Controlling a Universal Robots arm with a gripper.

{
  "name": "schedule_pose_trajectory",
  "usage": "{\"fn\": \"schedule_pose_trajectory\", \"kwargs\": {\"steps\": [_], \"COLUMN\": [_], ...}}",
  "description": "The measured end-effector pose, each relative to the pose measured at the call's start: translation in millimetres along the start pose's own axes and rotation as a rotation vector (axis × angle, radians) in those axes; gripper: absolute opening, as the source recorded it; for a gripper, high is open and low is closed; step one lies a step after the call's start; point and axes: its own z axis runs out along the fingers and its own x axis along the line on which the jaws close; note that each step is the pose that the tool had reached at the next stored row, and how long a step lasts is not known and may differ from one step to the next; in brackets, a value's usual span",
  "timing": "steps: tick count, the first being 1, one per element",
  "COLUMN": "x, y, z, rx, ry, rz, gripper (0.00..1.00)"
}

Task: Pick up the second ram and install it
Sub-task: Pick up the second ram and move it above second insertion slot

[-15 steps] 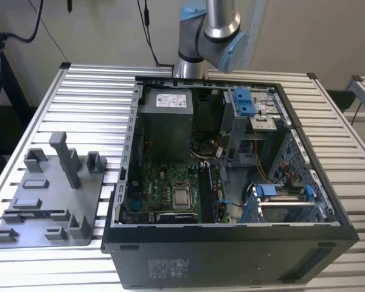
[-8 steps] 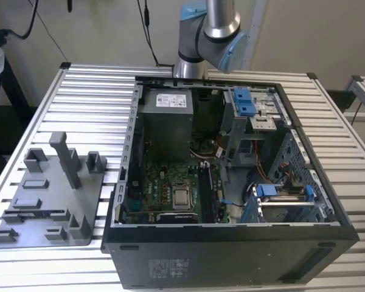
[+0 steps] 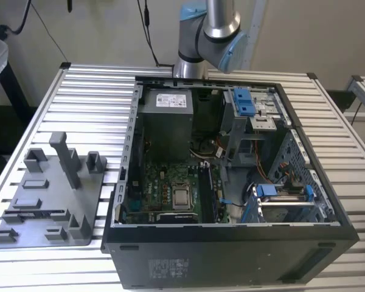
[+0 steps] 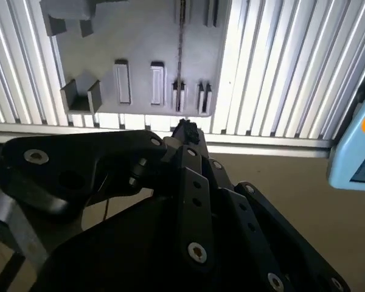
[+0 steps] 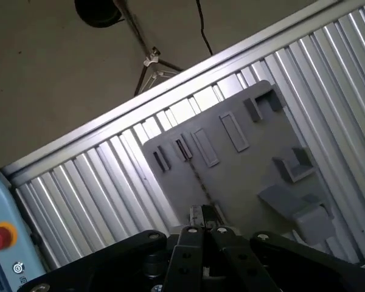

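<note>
I am hovering, jaws clenched empty, in line with the thin dark rectangular memory stick (image 4: 181,55) standing edgewise in the gray plastic holder plate (image 4: 140,36).

You see the arm (image 3: 214,24) cut off at 12 o'clock in the exterior view. In the second wrist view the frame edge crops the gripper (image 4: 184,129) linkage, and the second ram (image 4: 181,36) (edge-on, on the holder plate (image 4: 140,30)) is too thin to detail.

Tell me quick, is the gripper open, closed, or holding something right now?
Gripper: shut, fingers drawn together with nothing seen between them, hanging above the gray holder plate.
</note>
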Motion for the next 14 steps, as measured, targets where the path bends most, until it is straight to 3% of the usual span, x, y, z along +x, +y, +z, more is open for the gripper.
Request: {"fn": "schedule_pose_trajectory", "kwargs": {"steps": [6, 10, 14], "x": [0.0, 0.0, 0.0], "y": [0.0, 0.0, 0.0], "z": [0.0, 0.0, 0.0], "rx": [0.0037, 0.0209, 0.0314], "ry": [0.0049, -0.0002, -0.0024], "rz": [-0.109, -0.151, -0.196], "gripper": [0.11, 0.11, 0.11]}}
